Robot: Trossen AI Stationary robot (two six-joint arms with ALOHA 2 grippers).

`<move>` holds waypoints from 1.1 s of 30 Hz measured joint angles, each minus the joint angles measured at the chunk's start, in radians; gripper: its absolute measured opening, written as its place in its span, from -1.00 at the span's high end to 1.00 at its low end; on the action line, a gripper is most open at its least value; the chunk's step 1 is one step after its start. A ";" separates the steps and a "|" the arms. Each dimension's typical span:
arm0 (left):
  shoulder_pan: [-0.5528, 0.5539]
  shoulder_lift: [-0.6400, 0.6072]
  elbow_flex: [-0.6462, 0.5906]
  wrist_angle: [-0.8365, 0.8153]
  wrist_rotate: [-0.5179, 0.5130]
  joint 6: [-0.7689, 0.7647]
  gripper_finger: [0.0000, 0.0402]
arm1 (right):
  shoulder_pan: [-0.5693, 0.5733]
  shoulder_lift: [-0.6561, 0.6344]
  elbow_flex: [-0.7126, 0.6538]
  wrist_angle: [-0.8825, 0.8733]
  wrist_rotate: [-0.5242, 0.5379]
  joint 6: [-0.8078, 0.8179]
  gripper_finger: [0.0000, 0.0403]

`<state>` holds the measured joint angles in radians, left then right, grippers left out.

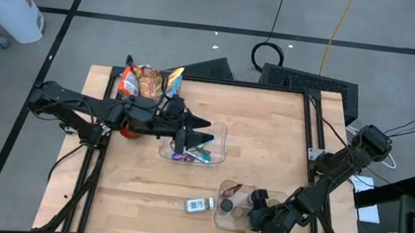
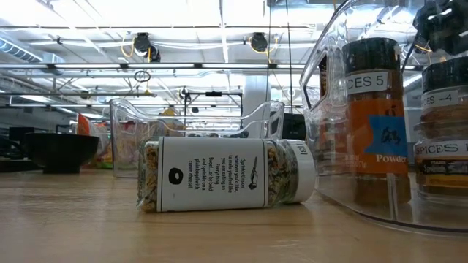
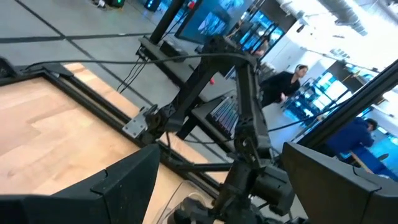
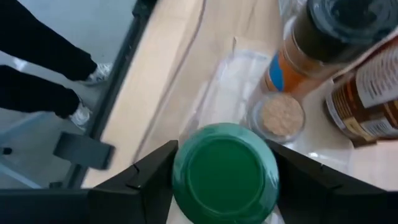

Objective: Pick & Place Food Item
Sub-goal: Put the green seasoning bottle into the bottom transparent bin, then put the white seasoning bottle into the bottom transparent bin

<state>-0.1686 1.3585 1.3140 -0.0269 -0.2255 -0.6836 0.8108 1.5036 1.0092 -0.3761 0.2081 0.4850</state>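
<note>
We are holding a green-lidded jar [image 4: 225, 171] between the right tool's [image 4: 224, 186] fingers, over the clear bin [image 1: 224, 215] of spice jars. We should be lowering it upright into the free corner before releasing. The left tool [image 1: 205, 124] is waiting wide open.

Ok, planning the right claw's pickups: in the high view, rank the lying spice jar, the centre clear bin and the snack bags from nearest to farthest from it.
From the right claw:
1. lying spice jar, on the table just to its left.
2. centre clear bin, mid-table.
3. snack bags, far left corner.
</note>
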 joint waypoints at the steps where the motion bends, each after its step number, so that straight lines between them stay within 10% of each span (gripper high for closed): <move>1: 0.000 0.001 0.000 0.005 0.000 0.000 -0.74 | 0.000 0.000 0.000 0.008 0.000 0.000 -0.12; 18: -0.039 0.003 0.000 0.075 -0.001 0.016 -0.74 | -0.052 -0.179 0.000 0.026 -0.048 0.023 -0.26; 33: -0.322 0.039 0.000 -0.123 -0.193 -0.127 -0.74 | -0.217 -0.440 0.000 0.132 0.160 -0.130 -0.26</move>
<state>-0.4910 1.3976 1.3140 -0.1503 -0.4189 -0.8103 0.5935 1.0640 1.0096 -0.2443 0.3683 0.3546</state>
